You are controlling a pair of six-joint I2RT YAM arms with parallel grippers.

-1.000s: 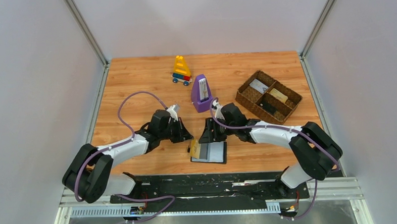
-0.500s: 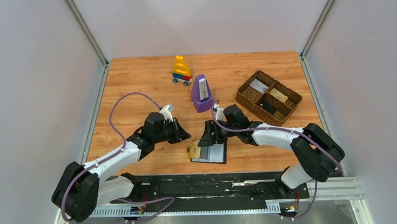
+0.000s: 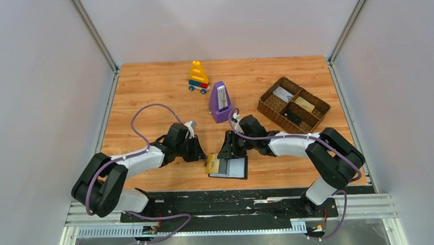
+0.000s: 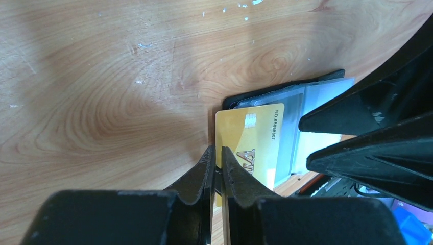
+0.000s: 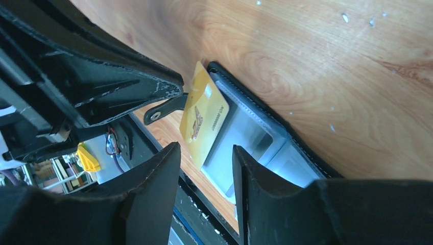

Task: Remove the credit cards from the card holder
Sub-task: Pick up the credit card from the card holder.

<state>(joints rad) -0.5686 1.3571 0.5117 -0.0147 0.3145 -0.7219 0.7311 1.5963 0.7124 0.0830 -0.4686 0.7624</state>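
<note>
Open card holder [image 3: 234,168] is noted near the bench's [image 3: 147,92] front edge. A yellow credit card [image 3: 211,165] is seen jutting from its left side, tilted up. The left jaws are nearly closed on that free edge; the right jaws, part open and empty, are poised over the holder.

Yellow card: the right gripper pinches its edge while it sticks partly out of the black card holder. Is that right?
No. The left gripper, not the right, pinches its edge, as the left wrist view shows. The yellow card does stick partly out of the black card holder.
</note>
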